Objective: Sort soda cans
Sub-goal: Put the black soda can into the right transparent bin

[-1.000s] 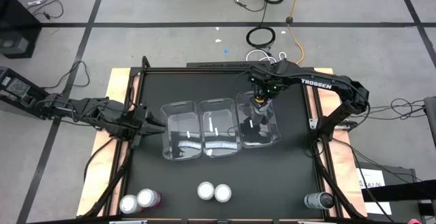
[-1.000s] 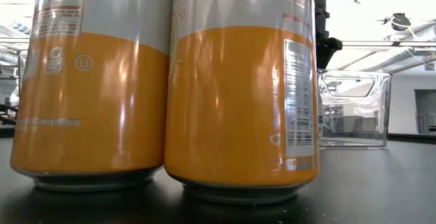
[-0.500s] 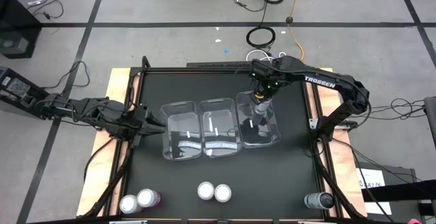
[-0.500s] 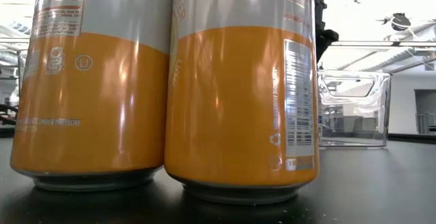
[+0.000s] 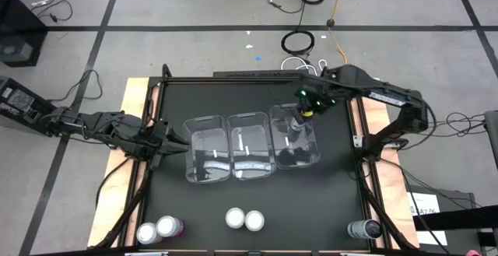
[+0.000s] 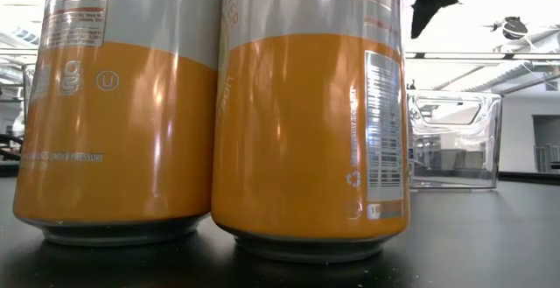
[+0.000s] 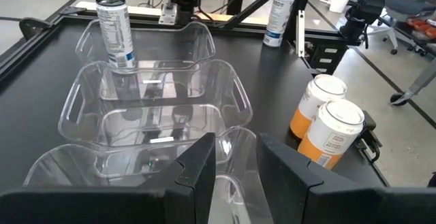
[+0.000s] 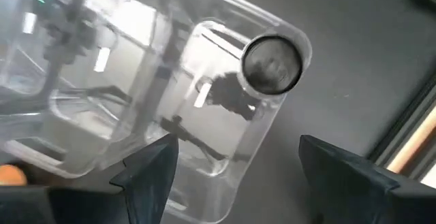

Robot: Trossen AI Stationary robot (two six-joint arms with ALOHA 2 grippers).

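A grey can (image 8: pixel 272 62) stands upright on its base in the far end of the right clear bin (image 5: pixel 311 151); it also shows in the left wrist view as the grey can (image 7: pixel 116 33). My right gripper (image 8: pixel 235 176) hovers open above that bin's far end (image 5: pixel 309 106), touching nothing. Two orange cans (image 5: pixel 244 219) stand near the table's near edge, and fill the low view as the orange cans (image 6: pixel 210 122). Two pink cans (image 5: pixel 158 229) stand at the near left corner. Another grey can (image 5: pixel 362 229) is at the near right corner. My left gripper (image 7: pixel 235 176) is open at the left bin's (image 5: pixel 194 151) left end. My left gripper has its fingers (image 7: pixel 197 173) coming level from the table's left. Whether they touch the left bin's end rim (image 7: pixel 231 139), I cannot tell.
Three clear bins stand side by side mid-table, and the middle bin (image 5: pixel 250 163) has nothing in it. The black table top (image 5: pixel 311 201) lies bare between the bins and the cans. A metal frame (image 5: pixel 360 139) edges the table on the right.
My right gripper has risen from inside the right bin and shifted toward the table's right edge. The grey can stays standing in the bin where the gripper was.
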